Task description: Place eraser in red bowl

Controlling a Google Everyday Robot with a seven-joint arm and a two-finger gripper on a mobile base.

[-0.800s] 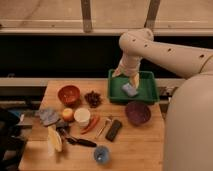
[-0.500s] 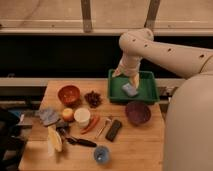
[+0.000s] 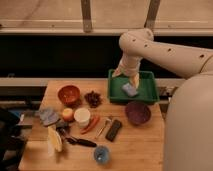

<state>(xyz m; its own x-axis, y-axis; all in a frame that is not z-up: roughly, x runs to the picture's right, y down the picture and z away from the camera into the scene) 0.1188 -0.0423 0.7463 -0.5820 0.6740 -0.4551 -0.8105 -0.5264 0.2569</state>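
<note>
Approach step: the gripper (image 3: 133, 80), open, hung over the green plastic tray (image 3: 148, 91); the flat black oblong eraser (image 3: 114, 130) needed reaching before the small glossy orange-red bowl (image 3: 69, 94).

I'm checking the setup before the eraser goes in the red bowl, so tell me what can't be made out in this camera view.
Camera view only:
1. The gripper is over the green tray. The wrist covers it, so contact with the pale blue lump cannot be told.
2. A dark shape left of the table is cut off by the frame.
3. The slim items left of the eraser are too small to name.
</note>
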